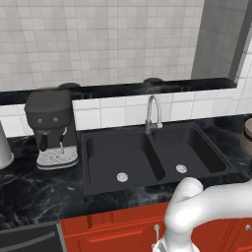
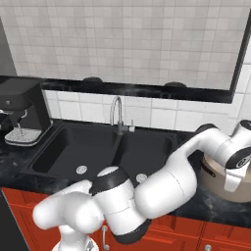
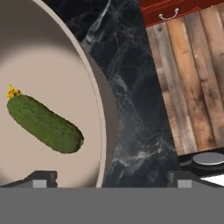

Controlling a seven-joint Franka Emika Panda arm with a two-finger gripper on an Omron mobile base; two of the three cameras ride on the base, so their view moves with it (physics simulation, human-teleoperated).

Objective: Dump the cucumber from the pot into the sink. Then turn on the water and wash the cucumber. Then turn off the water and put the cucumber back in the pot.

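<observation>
Hand [image 3: 112, 177] over the right wall of the pot [image 3: 103, 131], seen in the hand view with fingertips set wide, one at lower left inside the rim, the other at lower right outside over the dark marble desk [image 3: 131, 87]. Gripping nothing.

Cucumber [image 3: 43, 123] flat on the pale pot floor, left of centre in the hand view, lying diagonally with its yellow tip toward the upper left. Dark green, far smaller than the pot.

In the right base view, pot [image 2: 223, 184] at the right edge of the frame on the desk [image 2: 206, 206], right of the sink [image 2: 98, 147], partly covered by the wrist. Arm sweeping from lower left up to the right edge, hand [image 2: 232, 184] pointing down at the pot.

In the left base view, sink [image 1: 147, 157] mid-frame, two black basins with round silver drains, both dry. Faucet [image 1: 153, 113] behind the divider, arched forward. Sliver of the pot [image 1: 247, 135] at the right edge. Coffee machine [image 1: 51, 128] at the left on the desk [image 1: 39, 187], right next to the sink. Red cabinets [image 1: 113, 229] below the desk edge.

Wooden floor [image 3: 192, 83] at the upper right of the hand view.
</observation>
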